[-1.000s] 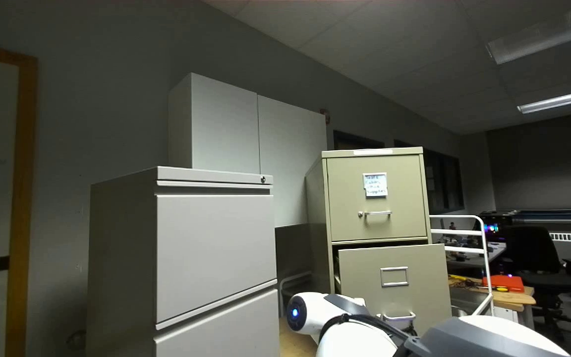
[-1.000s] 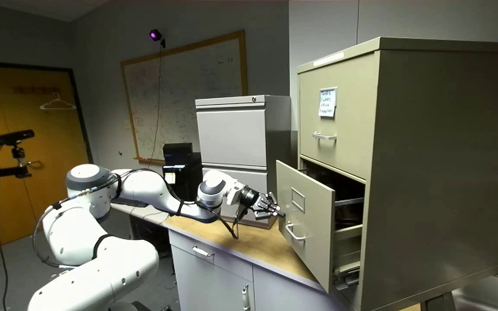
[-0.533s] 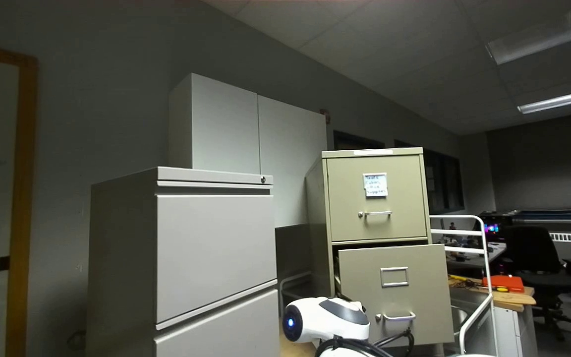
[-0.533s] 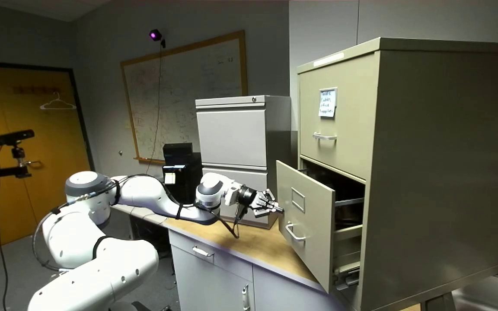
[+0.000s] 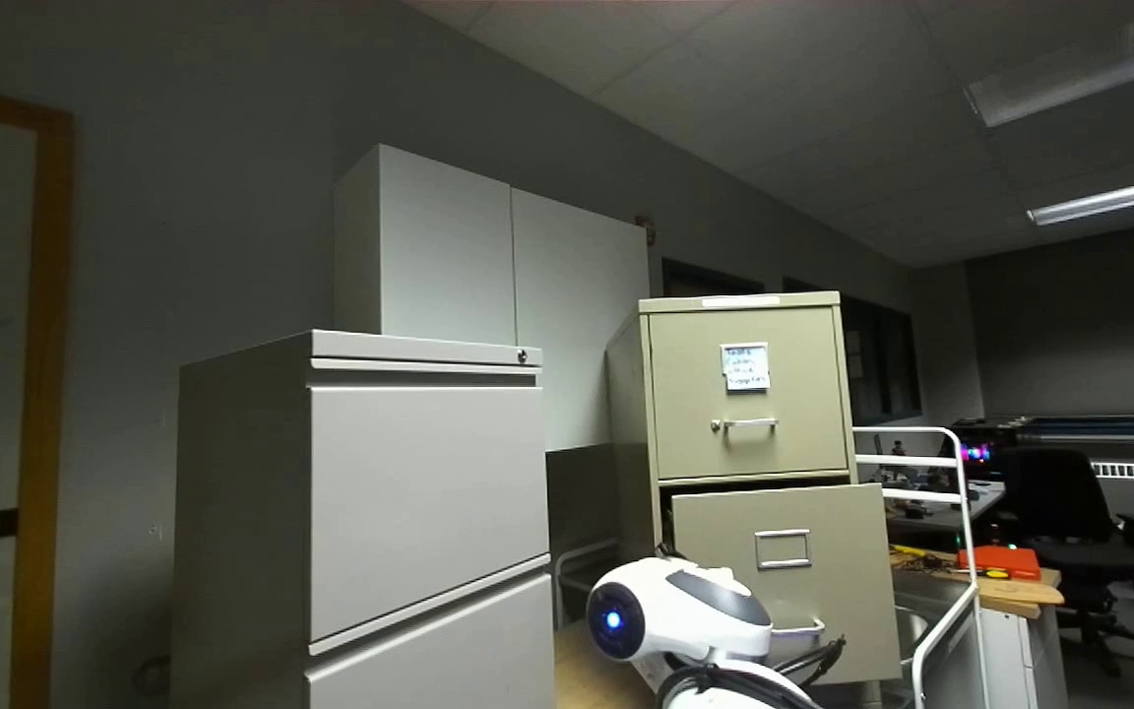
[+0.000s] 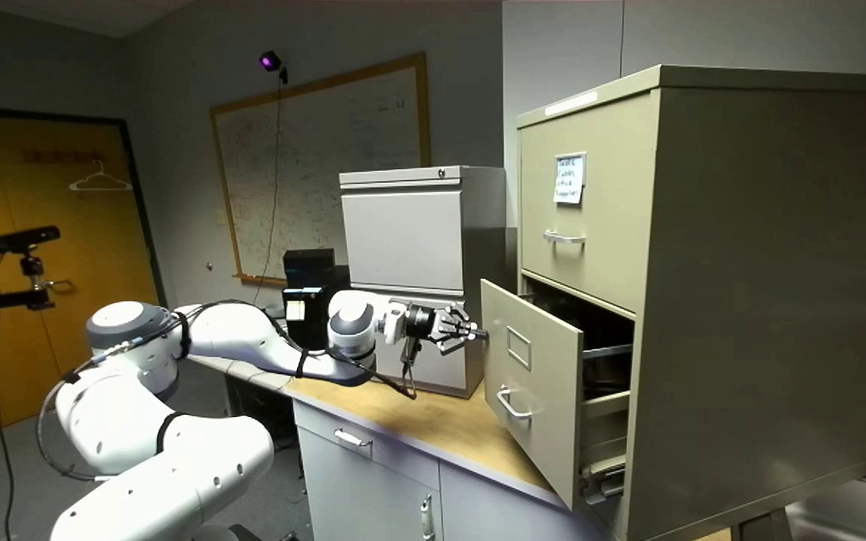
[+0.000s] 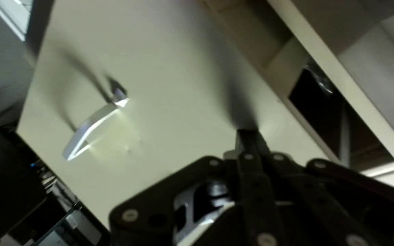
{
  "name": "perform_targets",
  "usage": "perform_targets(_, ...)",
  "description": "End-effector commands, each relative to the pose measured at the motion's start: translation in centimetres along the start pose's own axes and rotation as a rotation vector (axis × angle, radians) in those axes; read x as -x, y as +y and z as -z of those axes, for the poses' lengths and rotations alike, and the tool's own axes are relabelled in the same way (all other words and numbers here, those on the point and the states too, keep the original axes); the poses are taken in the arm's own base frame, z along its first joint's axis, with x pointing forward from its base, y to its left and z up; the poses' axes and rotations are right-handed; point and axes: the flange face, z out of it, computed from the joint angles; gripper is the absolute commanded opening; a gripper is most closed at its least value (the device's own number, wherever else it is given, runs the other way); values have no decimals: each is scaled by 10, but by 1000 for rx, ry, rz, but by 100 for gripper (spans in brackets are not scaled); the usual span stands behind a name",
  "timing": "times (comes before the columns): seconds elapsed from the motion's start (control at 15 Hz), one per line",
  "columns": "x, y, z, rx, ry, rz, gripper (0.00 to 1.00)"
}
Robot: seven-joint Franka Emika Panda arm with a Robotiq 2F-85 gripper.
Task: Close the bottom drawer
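Tan metal makes up the big cabinet [image 6: 764,300] that you see at 3 o'clock in an exterior view. Its bottom drawer [image 6: 542,387] is pulled out, so you can look into its dark inside. The top drawer [image 6: 617,188] is at 12 o'clock from it, pushed in, with a paper note [image 6: 569,180] on the front.

Your gripper [image 6: 485,335] has its fingers together. The tips point at the flat front of the bottom drawer, between 10 and 11 o'clock from its middle. You cannot tell if they touch the metal or sit just beside it. In the wrist view, the silver handle [image 7: 87,128] of that drawer is at 9 o'clock from the tips.

In an exterior view, your white arm [image 6: 237,334] stretches to the gripper from 8 o'clock. A gray cabinet [image 6: 403,240] stands on the wooden table [image 6: 433,421] at 11 o'clock from the gripper, and a white board [image 6: 320,165] hangs on the wall [image 6: 177,165] farther back.

In an exterior view, a blue light [image 5: 612,619] glows on a round part of your arm, and the arm hides some of that handle. At 3 o'clock from the drawer, past a white rail [image 5: 921,495], you can see a red box [image 5: 1000,563]
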Motion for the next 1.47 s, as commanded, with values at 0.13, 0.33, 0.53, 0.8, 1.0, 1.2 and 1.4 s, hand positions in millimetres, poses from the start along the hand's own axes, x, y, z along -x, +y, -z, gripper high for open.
perform_targets(0.13, -71, -11, 15, -298, -106, -126, 0)
perform_targets(0.33, -84, -2, 7, -381, -151, -208, 0)
perform_targets(0.53, -66, -9, 5, -351, -207, -236, 0)
perform_targets(0.8, -26, -16, -9, -307, -279, -209, 0)
perform_targets(1.0, -4, -23, -20, -311, -275, -160, 0)
perform_targets(1.2, 9, -39, -38, -293, -280, -143, 0)
perform_targets(1.4, -2, -43, -53, -274, -275, -153, 0)
